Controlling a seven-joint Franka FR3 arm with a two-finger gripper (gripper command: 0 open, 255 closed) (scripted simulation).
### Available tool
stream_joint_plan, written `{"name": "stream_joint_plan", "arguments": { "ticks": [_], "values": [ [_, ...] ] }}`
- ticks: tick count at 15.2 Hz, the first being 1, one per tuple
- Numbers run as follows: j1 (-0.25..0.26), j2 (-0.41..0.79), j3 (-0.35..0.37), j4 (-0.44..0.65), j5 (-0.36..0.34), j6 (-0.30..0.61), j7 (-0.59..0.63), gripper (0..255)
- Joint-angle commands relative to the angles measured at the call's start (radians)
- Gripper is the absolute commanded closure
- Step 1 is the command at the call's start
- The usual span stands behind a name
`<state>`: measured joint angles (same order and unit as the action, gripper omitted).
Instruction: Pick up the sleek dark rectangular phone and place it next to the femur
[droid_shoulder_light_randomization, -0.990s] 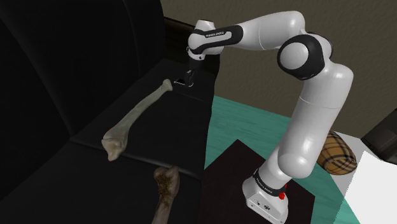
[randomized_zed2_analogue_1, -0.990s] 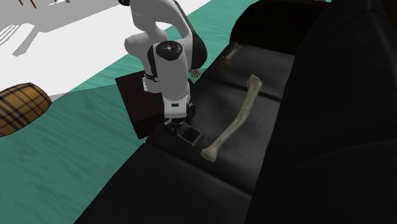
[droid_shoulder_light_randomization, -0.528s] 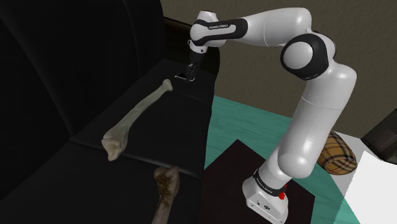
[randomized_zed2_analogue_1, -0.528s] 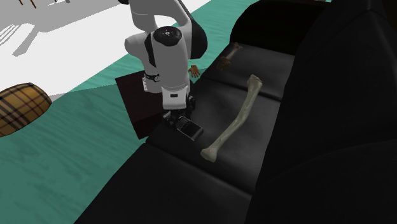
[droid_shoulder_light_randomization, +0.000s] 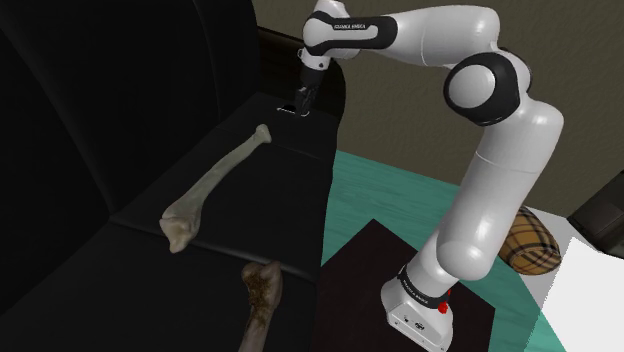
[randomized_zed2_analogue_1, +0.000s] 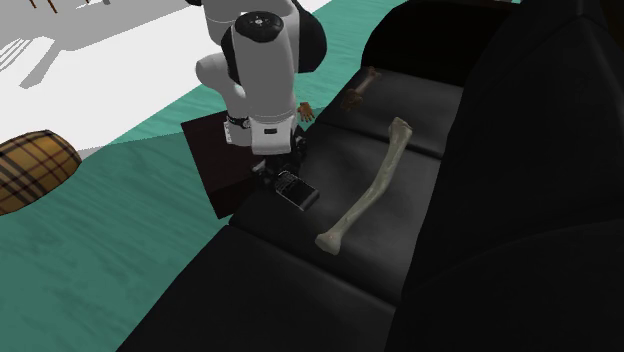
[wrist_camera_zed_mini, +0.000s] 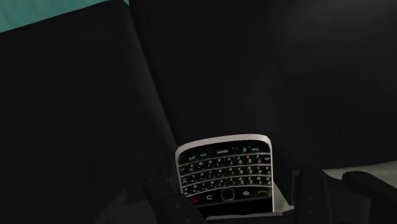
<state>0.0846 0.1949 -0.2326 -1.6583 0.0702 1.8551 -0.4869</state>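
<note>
- Shoulder view: the gripper (droid_shoulder_light_randomization: 300, 103) hangs over the far end of the black sofa seat (droid_shoulder_light_randomization: 250, 215). Its jaws are clamped on the dark phone (droid_shoulder_light_randomization: 289, 109), which seems lifted a little off the seat. The phone is near the thin end of the femur (droid_shoulder_light_randomization: 214, 186) but does not touch it. A shorter brown bone (droid_shoulder_light_randomization: 262, 293) lies near the femur's thick end.
- Second exterior view: the phone is tilted under the white wrist, close to the seat's front edge. The pale femur lies to the view's right of it, with bare seat between them. A plaid cushion (randomized_zed2_analogue_1: 35, 165) rests on the teal rug (randomized_zed2_analogue_1: 130, 230).
- Wrist view: the phone shows rows of keys and a pale rim. The two fingers (wrist_camera_zed_mini: 311, 194) clasp it from both sides.
</note>
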Motion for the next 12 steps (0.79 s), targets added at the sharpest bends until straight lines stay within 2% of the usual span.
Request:
{"name": "stream_joint_plan", "arguments": {
  "ticks": [1, 6, 12],
  "values": [
    [0.000, -0.003, 0.000, 0.018, -0.001, -0.021, 0.001, 255],
    [0.057, -0.169, 0.033, -0.192, -0.042, 0.030, 0.097, 255],
    [0.109, -0.343, 0.095, -0.393, -0.070, 0.061, 0.221, 255]
  ]
}}
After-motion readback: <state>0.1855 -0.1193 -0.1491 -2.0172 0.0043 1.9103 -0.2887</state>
